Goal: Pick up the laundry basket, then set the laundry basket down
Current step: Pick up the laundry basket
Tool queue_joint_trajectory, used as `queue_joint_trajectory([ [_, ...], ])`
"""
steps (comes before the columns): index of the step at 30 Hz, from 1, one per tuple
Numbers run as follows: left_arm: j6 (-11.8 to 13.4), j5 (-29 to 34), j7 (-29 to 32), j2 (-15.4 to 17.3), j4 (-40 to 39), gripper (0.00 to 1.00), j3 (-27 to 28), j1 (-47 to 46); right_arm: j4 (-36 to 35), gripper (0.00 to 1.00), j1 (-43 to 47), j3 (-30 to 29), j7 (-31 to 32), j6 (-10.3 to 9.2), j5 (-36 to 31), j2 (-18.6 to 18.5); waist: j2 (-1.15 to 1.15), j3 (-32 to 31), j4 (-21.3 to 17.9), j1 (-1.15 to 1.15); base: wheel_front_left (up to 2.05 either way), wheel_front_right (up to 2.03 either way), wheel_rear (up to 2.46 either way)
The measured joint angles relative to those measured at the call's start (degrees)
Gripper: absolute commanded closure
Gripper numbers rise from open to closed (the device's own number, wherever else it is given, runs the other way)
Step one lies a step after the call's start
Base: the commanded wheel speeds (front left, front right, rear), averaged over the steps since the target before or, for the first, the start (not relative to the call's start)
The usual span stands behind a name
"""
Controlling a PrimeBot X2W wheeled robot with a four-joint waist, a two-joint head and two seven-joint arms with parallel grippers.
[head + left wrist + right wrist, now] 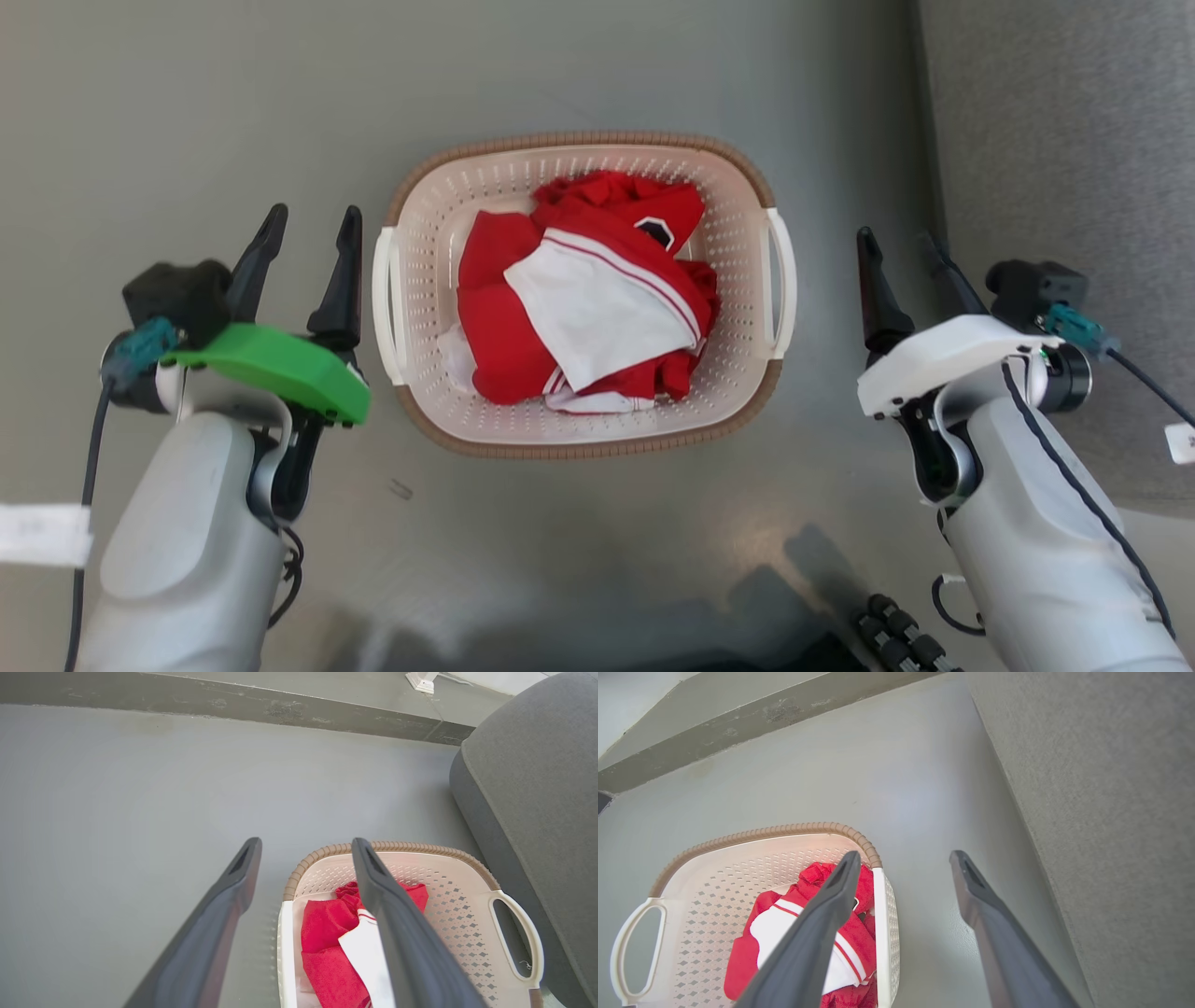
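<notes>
The left claw [315, 215] stands released, its two dark fingers spread and nothing between them, just beside the white left handle [383, 299] of the laundry basket [429, 252]. The right claw [898, 241] is also spread and empty, near the right handle [784, 280] but with a strip of bare floor [597, 75] between them. The basket sits on the floor between the two claws, upright, with red and white clothes [597, 308] heaped inside. I judge that the pickup has not started yet (this is the approach, both arms lined up at the sides). The next move asks each claw to go inward until its fingers take a handle loop, then to close, then both arms to rise together so the basket stays level and the clothes do not slide out. A grey sofa [1055, 121] lies close on the outer side of the right claw, so that arm has little room outward. The floor on the left side is free.
</notes>
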Motion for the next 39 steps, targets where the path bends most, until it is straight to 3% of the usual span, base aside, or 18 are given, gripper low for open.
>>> queue_joint_trajectory([
  [9, 0.0, -3.8, 2.5, 0.0, 6.2, 0.00, -3.9, -5.9, 7.8, 0.00, -7.3, 4.9, 0.6, 1.49, 2.8, 0.0, 0.00, 4.9, 0.7, 0.00, 0.00, 0.00, 0.00],
  [15, 0.0, -5.5, 4.4, 0.1, 9.0, 0.00, -7.1, -8.8, 12.1, 0.00, -10.5, 8.0, 1.7, 1.51, 4.7, -0.1, 0.00, 7.6, 1.1, 0.00, 0.00, 0.00, 0.00],
  [39, 0.0, -12.1, 11.0, 0.2, 18.0, 0.00, -14.7, -15.7, 20.0, 0.00, -19.9, 17.5, 2.9, 1.99, 14.5, -0.3, 0.00, 15.0, 0.8, -0.01, 0.00, 0.00, 0.00],
])
